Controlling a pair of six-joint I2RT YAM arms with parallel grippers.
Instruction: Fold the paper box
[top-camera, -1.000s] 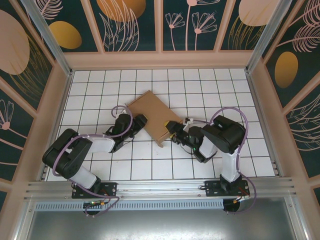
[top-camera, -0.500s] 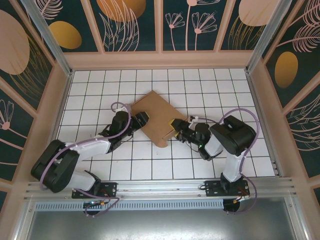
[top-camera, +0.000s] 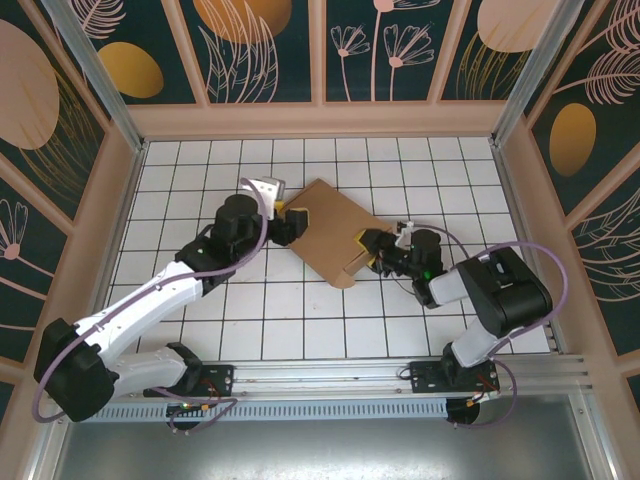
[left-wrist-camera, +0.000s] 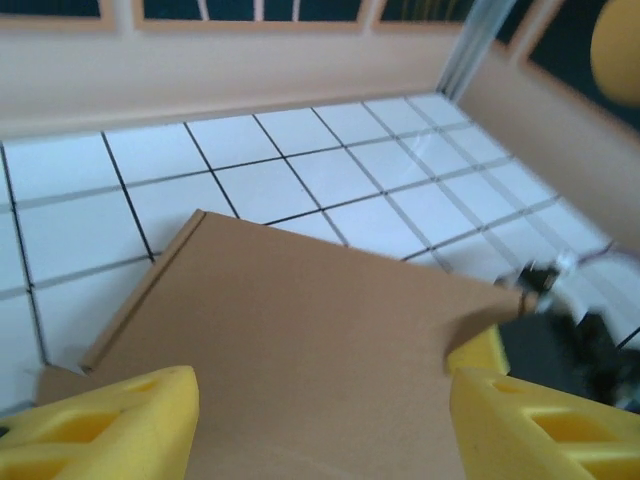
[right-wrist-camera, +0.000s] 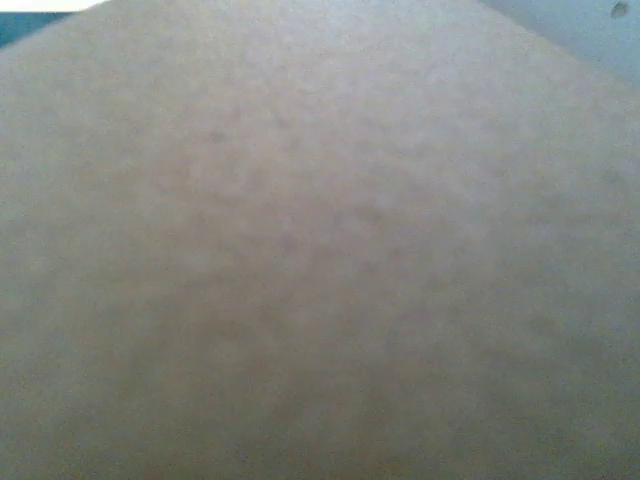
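Top external: box (top-camera: 335, 232) near table (top-camera: 200, 180) centre, skewed. Left gripper (top-camera: 291, 218) spread wide over left corner; I judge raised clear of the box. Right gripper (top-camera: 370, 245) at opposite edge, likely steadying; can't tell whether it grips.

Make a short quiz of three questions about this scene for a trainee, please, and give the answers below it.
1. True or false: in the top view, the paper box sits between the left gripper and the right gripper.
2. Choose one. In the left wrist view, the left gripper's yellow fingers stand: A) wide apart, with the box's top showing between them; B) pressed together; C) closed on a pen.
3. Short answer: what colour and material is the box, and what pattern does the table have?

Key
1. True.
2. A.
3. Plain brown cardboard; white squares with dark grid lines.
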